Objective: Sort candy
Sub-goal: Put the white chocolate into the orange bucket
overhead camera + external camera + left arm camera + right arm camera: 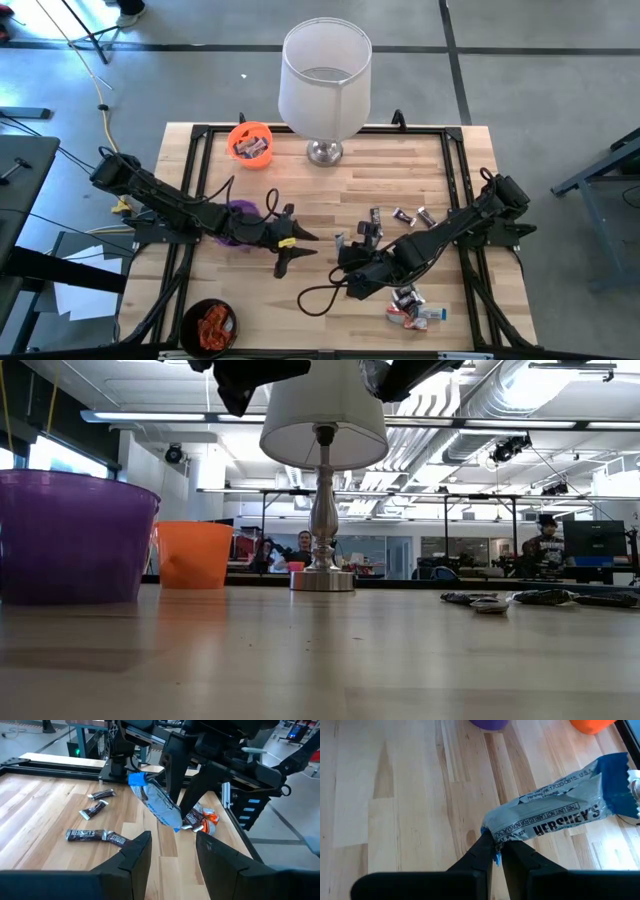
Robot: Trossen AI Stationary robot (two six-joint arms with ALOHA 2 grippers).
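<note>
- Right pincer [495, 851]: closed on one end of a silver-blue candy bar [555, 820]; the grip takes only the crimped tip of the wrapper, and the rest of the bar hangs free above the tabletop [395, 795]. Risk: so thin a hold could let the slick foil slide out, dropping the bar short of any cup.
- Left pincer [172, 851]: fingers partly open, holding nothing, facing the hanging bar from just in front of it. Risk: if a hand-over is meant, closing off-centre could knock the dangling bar aside or pull it out of the other grip before a firm hold is made; the two arms are also close enough together to collide.
- Loose candy on the tabletop: dark brown pieces [95, 836] lie near the right pincer, and a mixed heap of silver and orange-red pieces [415, 310] lies beside the right arm. Risk: a low sweep of either arm could scatter them or push some off the edge.
- Purple cup [240, 212]: partly hidden under the left arm, which could tip it in moving.
- Black cup [208, 325]: at the near-left corner, holding orange-red pieces.
- Orange cup [250, 140]: at the far edge, holding dark pieces; a wrong pick of cup would mix the colours.
- Lamp [325, 85]: far middle, beside the orange cup; a high reach there could strike its shade.
</note>
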